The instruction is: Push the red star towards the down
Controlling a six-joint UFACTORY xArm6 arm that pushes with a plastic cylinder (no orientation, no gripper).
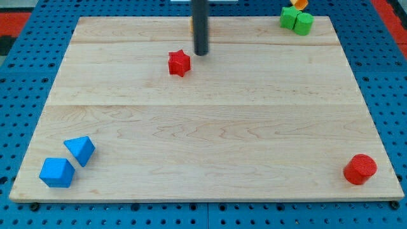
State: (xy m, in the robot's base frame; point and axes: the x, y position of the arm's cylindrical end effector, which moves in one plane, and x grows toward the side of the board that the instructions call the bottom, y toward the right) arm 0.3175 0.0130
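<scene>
The red star lies on the wooden board, left of centre in the upper part of the view. My tip stands just up and to the right of the star, a small gap away, not touching it. The dark rod rises from the tip to the view's top edge.
A red cylinder sits at the bottom right corner. A blue triangle and a blue block sit at the bottom left. Two green blocks with an orange block behind them sit at the top right.
</scene>
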